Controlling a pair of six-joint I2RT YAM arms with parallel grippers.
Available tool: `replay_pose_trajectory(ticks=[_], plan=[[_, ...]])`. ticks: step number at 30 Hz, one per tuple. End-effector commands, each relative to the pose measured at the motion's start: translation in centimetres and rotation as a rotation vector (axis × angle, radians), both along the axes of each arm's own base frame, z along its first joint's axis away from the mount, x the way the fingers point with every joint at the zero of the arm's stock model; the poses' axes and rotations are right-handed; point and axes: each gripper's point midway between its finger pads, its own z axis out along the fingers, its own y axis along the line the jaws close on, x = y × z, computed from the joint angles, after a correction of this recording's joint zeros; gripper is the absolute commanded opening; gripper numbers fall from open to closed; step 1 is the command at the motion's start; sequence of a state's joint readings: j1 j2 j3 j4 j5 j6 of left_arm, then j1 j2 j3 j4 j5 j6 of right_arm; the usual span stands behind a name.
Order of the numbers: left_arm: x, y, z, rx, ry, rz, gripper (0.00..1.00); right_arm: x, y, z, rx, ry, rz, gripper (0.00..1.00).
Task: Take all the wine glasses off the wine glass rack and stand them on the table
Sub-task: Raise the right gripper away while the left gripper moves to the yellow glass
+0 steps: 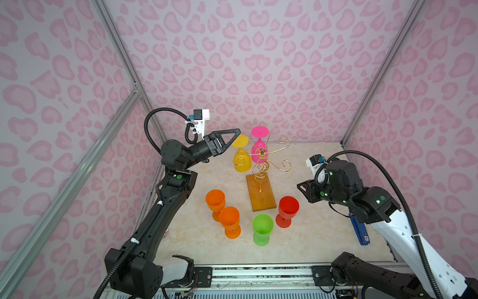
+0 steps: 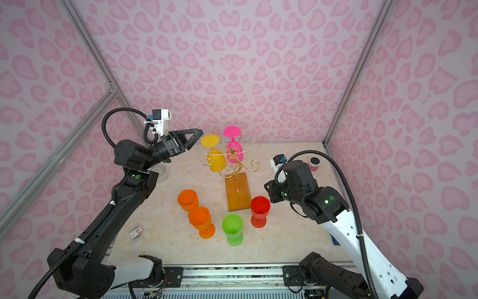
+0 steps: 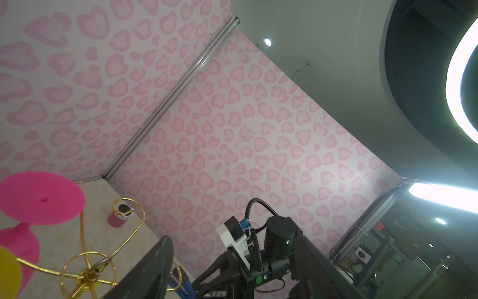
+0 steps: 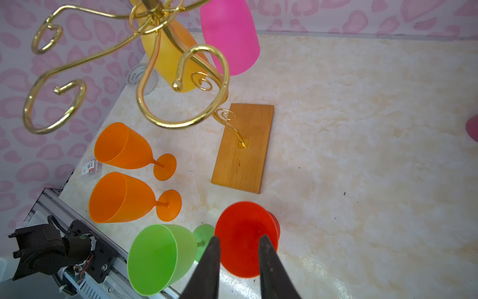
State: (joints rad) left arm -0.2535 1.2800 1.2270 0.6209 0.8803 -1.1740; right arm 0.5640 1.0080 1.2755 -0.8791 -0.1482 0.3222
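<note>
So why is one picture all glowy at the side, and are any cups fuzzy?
Left wrist view: a ceiling lamp glares white at the edge, and the yellow glass is a close, fuzzy blob. Right wrist view: even light, the red glass sharp. Both top views: soft light, only faint shadows.

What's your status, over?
Left gripper open beside hanging yellow wine glass. Right gripper open, empty. Pink wine glass also on wine glass rack. No obstruction seen.

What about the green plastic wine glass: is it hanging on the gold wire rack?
No, the green plastic wine glass stands upright on the cream marbled tabletop.
</note>
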Motion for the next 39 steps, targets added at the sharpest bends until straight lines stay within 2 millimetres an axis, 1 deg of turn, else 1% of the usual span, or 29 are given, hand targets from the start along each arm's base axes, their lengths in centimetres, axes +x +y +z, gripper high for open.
replay_pose_trajectory(ticks=[1, 4, 8, 9, 10, 11, 13, 16, 20, 24, 28, 32, 34, 39], plan=[[1.5, 0.9, -1.1, 0.013, 0.022, 0.060, 0.76, 0.9, -0.2, 1.7, 0.068, -0.077, -0.037, 0.27], [2.8, 1.6, -2.2, 0.034, 0.052, 0.104, 0.76, 1.1, -0.7, 3.1, 0.118, -0.141, -0.063, 0.27], [4.7, 2.4, -4.0, 0.047, 0.111, 0.142, 0.76, 1.4, -2.1, 5.1, 0.161, -0.235, -0.122, 0.28], [5.2, 2.4, -4.4, 0.052, 0.123, 0.147, 0.76, 1.5, -2.5, 5.6, 0.170, -0.256, -0.138, 0.29], [5.6, 2.5, -4.9, 0.057, 0.137, 0.154, 0.76, 1.5, -2.8, 6.1, 0.181, -0.280, -0.152, 0.34], [6.2, 2.5, -5.6, 0.064, 0.156, 0.162, 0.76, 1.6, -3.1, 6.4, 0.191, -0.300, -0.164, 0.35], [7.0, 2.6, -6.5, 0.075, 0.180, 0.171, 0.75, 1.7, -3.6, 7.0, 0.205, -0.330, -0.192, 0.37], [8.2, 2.5, -8.2, 0.102, 0.213, 0.182, 0.74, 2.0, -4.1, 7.4, 0.222, -0.353, -0.215, 0.38], [9.5, 2.5, -10.2, 0.128, 0.264, 0.194, 0.74, 2.3, -4.3, 7.0, 0.234, -0.351, -0.230, 0.38], [10.2, 2.4, -11.7, 0.148, 0.300, 0.199, 0.71, 2.5, -4.6, 6.8, 0.240, -0.348, -0.241, 0.38], [10.5, 2.4, -12.5, 0.172, 0.312, 0.210, 0.68, 2.5, -4.9, 6.7, 0.244, -0.347, -0.249, 0.38], [10.5, 2.6, -12.9, 0.182, 0.317, 0.222, 0.68, 2.7, -5.2, 6.6, 0.252, -0.342, -0.258, 0.38], [10.4, 2.6, -12.6, 0.180, 0.312, 0.221, 0.67, 2.8, -5.2, 6.4, 0.259, -0.336, -0.258, 0.38], [10.0, 2.7, -11.3, 0.172, 0.285, 0.222, 0.68, 2.9, -5.3, 6.3, 0.273, -0.332, -0.259, 0.38]])
